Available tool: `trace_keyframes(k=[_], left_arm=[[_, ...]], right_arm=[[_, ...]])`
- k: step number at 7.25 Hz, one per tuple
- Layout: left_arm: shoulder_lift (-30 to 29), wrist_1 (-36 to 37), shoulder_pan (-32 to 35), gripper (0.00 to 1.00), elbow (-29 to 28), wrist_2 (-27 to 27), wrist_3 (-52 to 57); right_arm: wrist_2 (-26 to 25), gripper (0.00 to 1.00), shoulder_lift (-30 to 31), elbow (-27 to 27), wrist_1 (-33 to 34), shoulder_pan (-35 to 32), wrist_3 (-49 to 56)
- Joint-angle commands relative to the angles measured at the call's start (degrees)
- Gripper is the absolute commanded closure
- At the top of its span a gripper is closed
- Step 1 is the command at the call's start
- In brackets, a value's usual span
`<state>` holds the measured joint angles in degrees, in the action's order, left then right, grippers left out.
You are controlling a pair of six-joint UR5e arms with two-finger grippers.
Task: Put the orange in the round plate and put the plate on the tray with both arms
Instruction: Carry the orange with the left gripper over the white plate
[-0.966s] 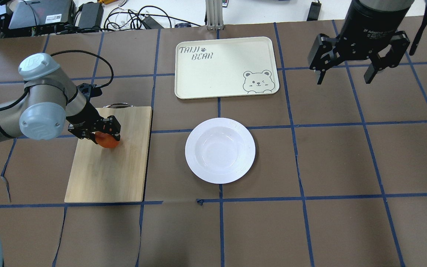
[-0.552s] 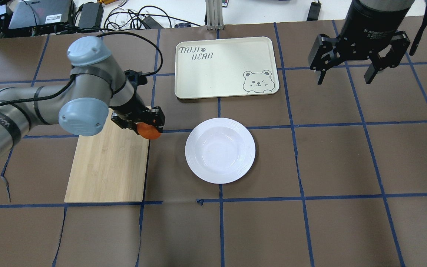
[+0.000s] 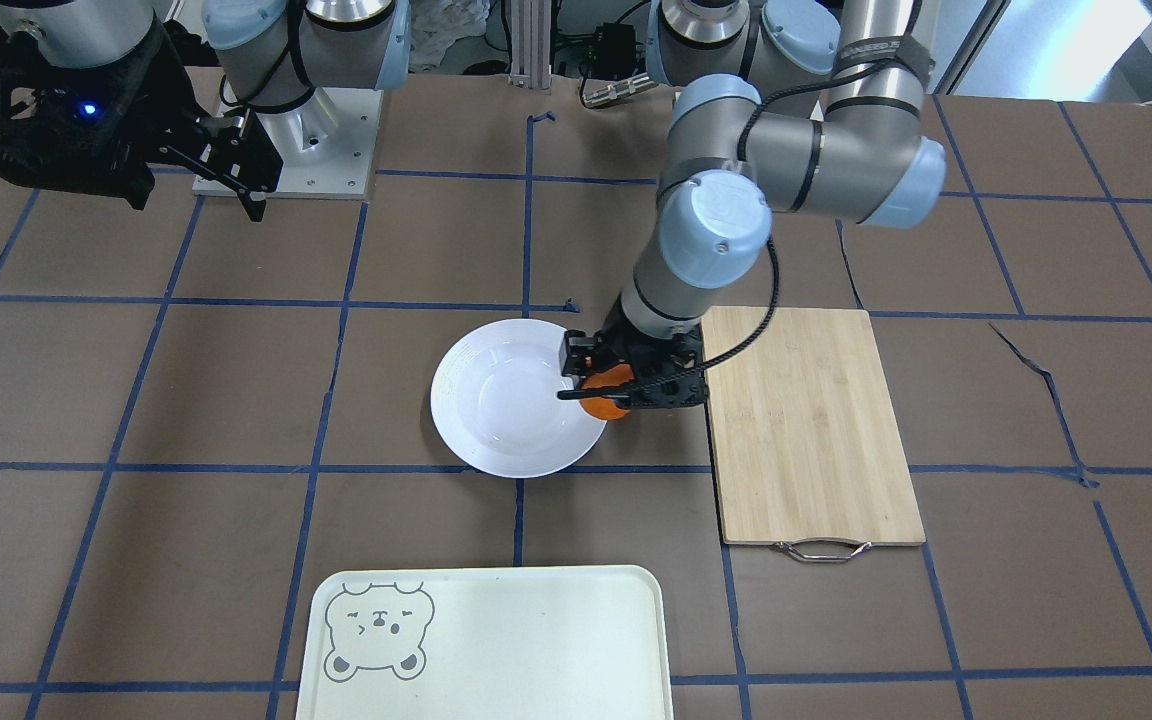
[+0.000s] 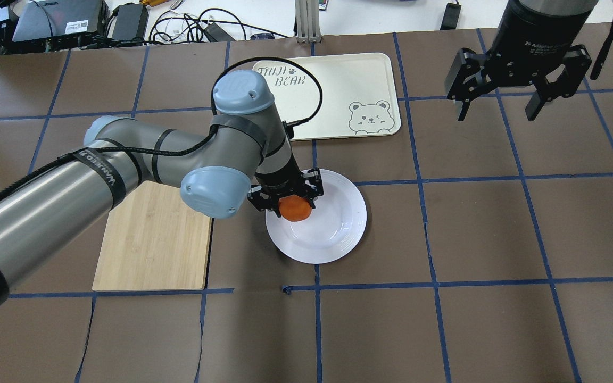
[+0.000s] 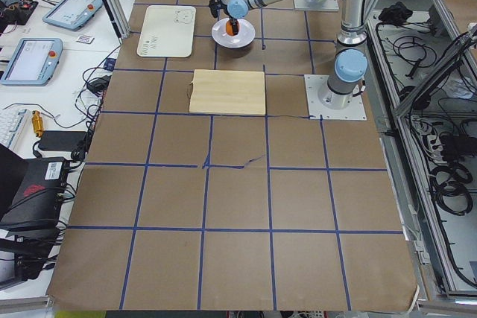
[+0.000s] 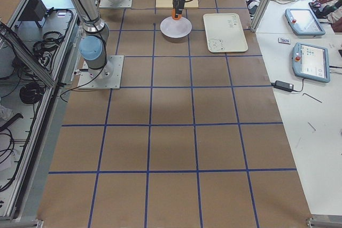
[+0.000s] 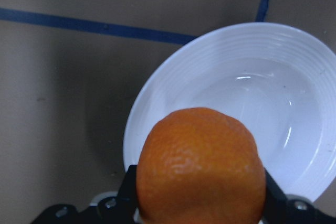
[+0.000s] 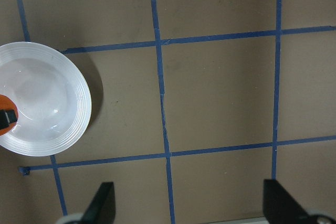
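Observation:
My left gripper [image 4: 288, 201] is shut on the orange [image 4: 295, 208] and holds it above the left edge of the white round plate [image 4: 338, 223]. The left wrist view shows the orange [image 7: 202, 166] filling the jaws with the plate [image 7: 252, 93] below and ahead. From the front, the orange [image 3: 604, 392] hangs over the plate's rim [image 3: 466, 400]. The cream tray [image 4: 349, 80] with its bear face lies behind the plate. My right gripper [image 4: 498, 103] hangs open high at the far right, nothing between its fingers [image 8: 102, 203].
A bamboo cutting board [image 4: 152, 239] with a metal handle [image 3: 821, 550] lies left of the plate, partly under my left arm. Blue tape lines cross the brown table cover. Cables and devices sit beyond the table's far edge [image 4: 125, 21].
My left arm carried the orange rightward off the cutting board to above the plate's left side. The right gripper stayed in place.

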<state>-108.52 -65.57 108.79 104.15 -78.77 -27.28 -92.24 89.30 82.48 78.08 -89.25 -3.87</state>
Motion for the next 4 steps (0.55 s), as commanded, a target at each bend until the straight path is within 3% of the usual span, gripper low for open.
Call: trace_keyframes(k=[1, 2, 4], left_arm=[[-3.3, 0.1, 1.5, 0.64, 0.3, 3.1, 2.2], [-3.9, 2.3, 1.5, 0.01, 0.1, 3.3, 2.5], [-2.0, 2.9, 0.3, 0.0, -1.9, 2.7, 2.6]], right_arm=[[0.0, 0.0, 0.0, -0.2, 0.3, 0.2, -0.5], [0.4, 0.0, 0.0, -0.4, 0.1, 0.1, -0.4], [-1.3, 0.0, -0.8, 0.0, -0.2, 1.3, 0.3]])
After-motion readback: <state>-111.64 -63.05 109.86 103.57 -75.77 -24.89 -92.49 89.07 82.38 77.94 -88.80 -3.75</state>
